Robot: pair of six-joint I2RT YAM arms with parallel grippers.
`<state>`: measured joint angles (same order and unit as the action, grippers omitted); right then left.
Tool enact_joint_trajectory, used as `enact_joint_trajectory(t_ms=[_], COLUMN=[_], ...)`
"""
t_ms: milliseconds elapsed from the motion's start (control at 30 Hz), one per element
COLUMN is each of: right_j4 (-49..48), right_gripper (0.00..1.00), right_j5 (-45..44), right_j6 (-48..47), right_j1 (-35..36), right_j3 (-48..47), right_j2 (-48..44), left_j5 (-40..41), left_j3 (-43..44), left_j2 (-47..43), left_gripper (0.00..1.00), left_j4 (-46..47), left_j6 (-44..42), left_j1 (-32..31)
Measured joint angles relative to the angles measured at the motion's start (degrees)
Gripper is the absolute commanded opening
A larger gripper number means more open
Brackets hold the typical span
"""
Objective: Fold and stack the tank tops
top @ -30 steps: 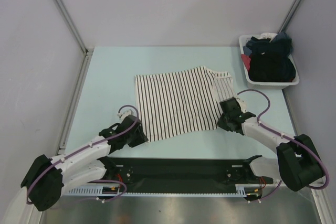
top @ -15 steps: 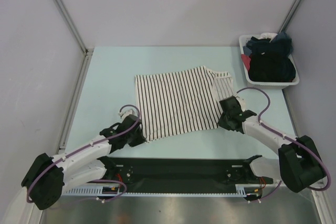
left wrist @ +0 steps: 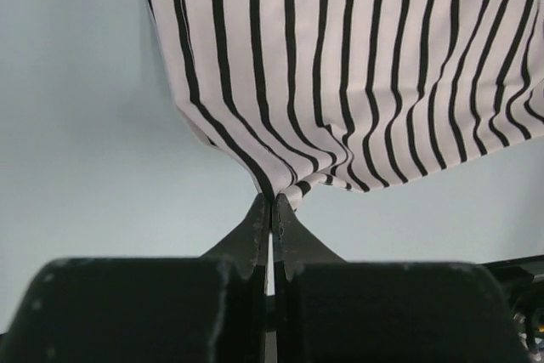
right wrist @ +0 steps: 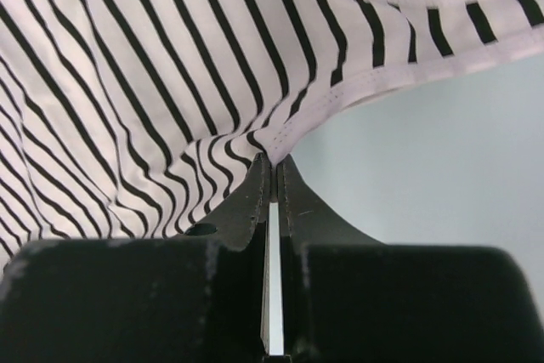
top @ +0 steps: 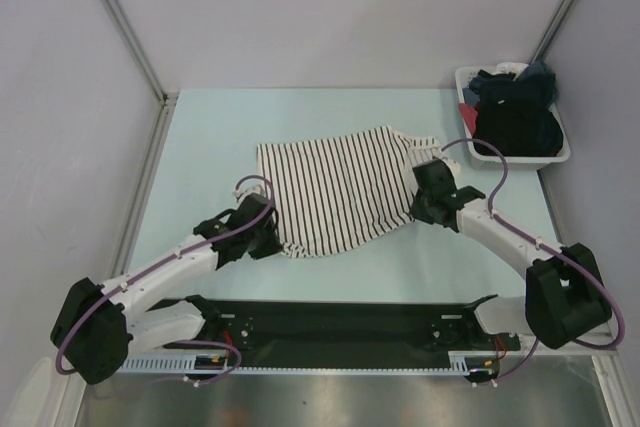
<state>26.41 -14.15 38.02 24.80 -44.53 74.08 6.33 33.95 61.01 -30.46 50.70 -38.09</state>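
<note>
Fabric filled most of what we saw: the striped tank top [top: 335, 197], thin soft jersey, white with narrow black lines, lay mostly flat. At its near left corner the left gripper [top: 268, 239] had its black, wedge-shaped fingers [left wrist: 255, 227] pressed fully together on the hem, and the cloth puckered into small folds at the pinch. At its near right corner, beside a plain white bound edge, the right gripper [top: 425, 202] was clamped just as tight on the cloth, with the stripes rippling around the tips. Well to the right of the top and farther back stood a white rectangular basket [top: 512, 157] heaped with dark garments [top: 515, 117]; we could not tell one piece from another.

Against a second before, both grippers had moved toward the top's far edge. The near hem, then a straight line, was drawn in and curved.

Under the top the table [top: 210, 147] was smooth, matte, pale blue-green. Plain grey walls [top: 330, 7] with metal posts [top: 120, 22] enclosed it.
</note>
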Motion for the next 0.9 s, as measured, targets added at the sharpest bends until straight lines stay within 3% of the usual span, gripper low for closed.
enact_joint_trajectory(t_ms=[467,900], right_j4=[0.1,1.3], right_gripper=[0.00,0.00], right_j5=[3.8,5.4], right_j6=[-5.1,-7.5], right_j1=[-4.5,-5.9], right_j3=[-12.7,-23.2], right_j2=[14.1,23.5], left_j5=[-0.5,-0.5], left_j3=[4.2,12.1], left_j2=[1.7,15.0], left_gripper=[0.00,0.00], left_j4=[-1.8,0.2], left_j6=[-6.4,-11.3], left_j1=[11.3,15.8])
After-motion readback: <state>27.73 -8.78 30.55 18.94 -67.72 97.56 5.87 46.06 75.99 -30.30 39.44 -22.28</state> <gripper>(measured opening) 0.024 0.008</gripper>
